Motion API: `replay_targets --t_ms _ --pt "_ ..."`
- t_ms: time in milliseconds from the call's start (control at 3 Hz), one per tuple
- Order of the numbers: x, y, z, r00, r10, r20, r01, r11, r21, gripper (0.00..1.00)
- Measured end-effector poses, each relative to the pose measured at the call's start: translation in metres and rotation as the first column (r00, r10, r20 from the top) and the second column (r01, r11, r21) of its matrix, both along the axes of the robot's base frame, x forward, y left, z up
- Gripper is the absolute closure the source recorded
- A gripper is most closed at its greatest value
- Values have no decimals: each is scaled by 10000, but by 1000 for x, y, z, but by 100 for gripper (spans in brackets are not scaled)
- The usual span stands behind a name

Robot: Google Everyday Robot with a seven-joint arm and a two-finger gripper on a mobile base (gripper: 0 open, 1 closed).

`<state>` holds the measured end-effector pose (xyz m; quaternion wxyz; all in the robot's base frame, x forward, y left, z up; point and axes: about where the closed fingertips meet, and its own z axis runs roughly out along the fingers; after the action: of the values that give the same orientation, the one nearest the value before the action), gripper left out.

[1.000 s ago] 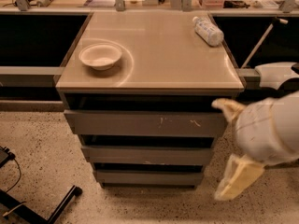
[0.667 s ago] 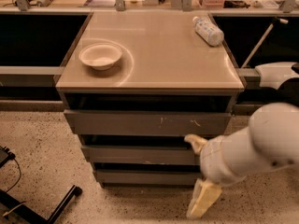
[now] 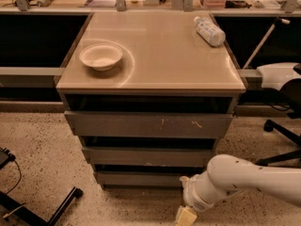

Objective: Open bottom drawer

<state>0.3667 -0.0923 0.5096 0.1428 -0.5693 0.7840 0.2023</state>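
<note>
— Camera view first: what stands in the middle?

— A low cabinet (image 3: pixel 155 74) with a pale, glossy top and 3 grey drawer fronts stacked below it. A white bowl (image 3: pixel 101 56) sits on the left of the top. A clear bottle (image 3: pixel 209 30) lies on its side at the far right corner.

— And the fronts?

— The top drawer front (image 3: pixel 148 125) is the tallest and carries pale scratches right of its middle. The middle front (image 3: pixel 148 155) has a small pale chip on its lower edge. The bottom drawer (image 3: pixel 141 178) is the lowest one, plain grey, just above the speckled floor (image 3: pixel 42 149), and it looks closed.

— Where is the gripper?

— The gripper (image 3: pixel 186 216) is at the near edge of the scene, low down, just below the bottom drawer's right part and nearer than it. It is apart from the front. Its cream-coloured fingers show, and they are wide open.

— What carries it?

— A thick white arm (image 3: pixel 244 178) coming in from the near right.

— Anything else around?

— A black chair (image 3: pixel 282 126) base on the right, and a black stand (image 3: pixel 61 206) on the floor at the near left.
</note>
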Motion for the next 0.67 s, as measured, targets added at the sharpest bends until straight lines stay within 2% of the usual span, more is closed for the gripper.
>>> replay_targets --t_ms 333,667 --pt "6 6 -29 9980 -614 -148 618 9977 287 0" --pt "-2 1 -39 9942 -1077 32 1077 9942 12 0"
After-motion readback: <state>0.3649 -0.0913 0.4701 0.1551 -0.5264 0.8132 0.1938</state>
